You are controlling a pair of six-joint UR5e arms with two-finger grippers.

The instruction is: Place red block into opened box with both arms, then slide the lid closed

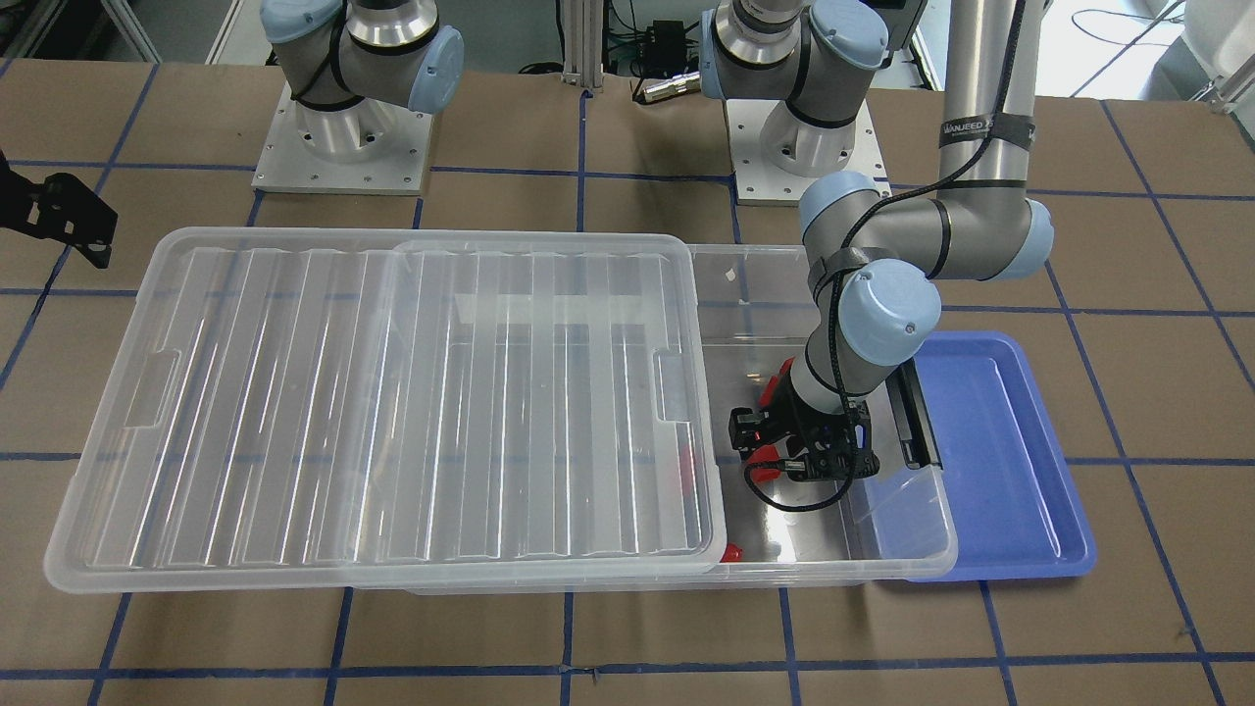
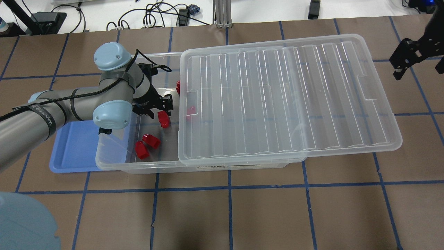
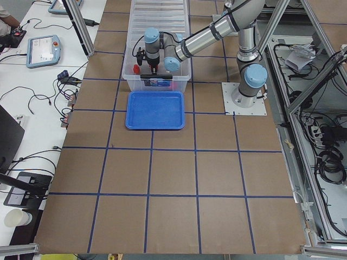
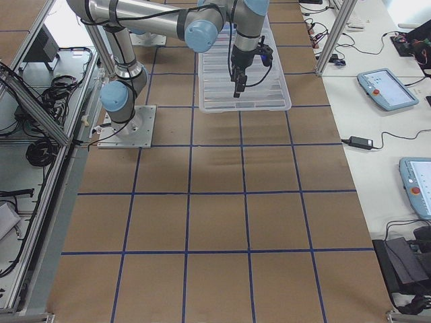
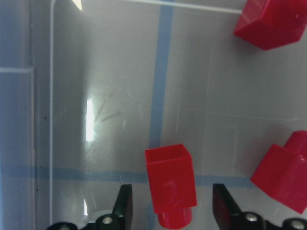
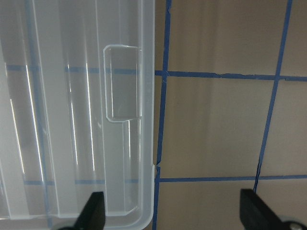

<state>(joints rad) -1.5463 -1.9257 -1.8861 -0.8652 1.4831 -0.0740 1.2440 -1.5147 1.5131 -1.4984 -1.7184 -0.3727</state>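
My left gripper (image 5: 173, 211) hangs open low inside the uncovered end of the clear box (image 2: 114, 166). A red block (image 5: 170, 184) lies on the box floor between its fingertips, with a gap on each side; the same red block (image 2: 163, 119) shows just below the left gripper (image 2: 159, 113) in the overhead view. The ribbed clear lid (image 2: 288, 97) rests on the box, shifted toward my right, so that it covers most of it and overhangs its far end. My right gripper (image 6: 175, 213) stands open above the table just beyond the lid's (image 6: 72, 120) notched edge, holding nothing.
Two more red blocks (image 2: 151, 140) (image 2: 141, 150) lie in the box's open end, another (image 2: 178, 86) is by the far wall, and one (image 2: 190, 110) shows through the lid. A blue tray (image 2: 73, 152) sits against the box's handle end, under my left arm.
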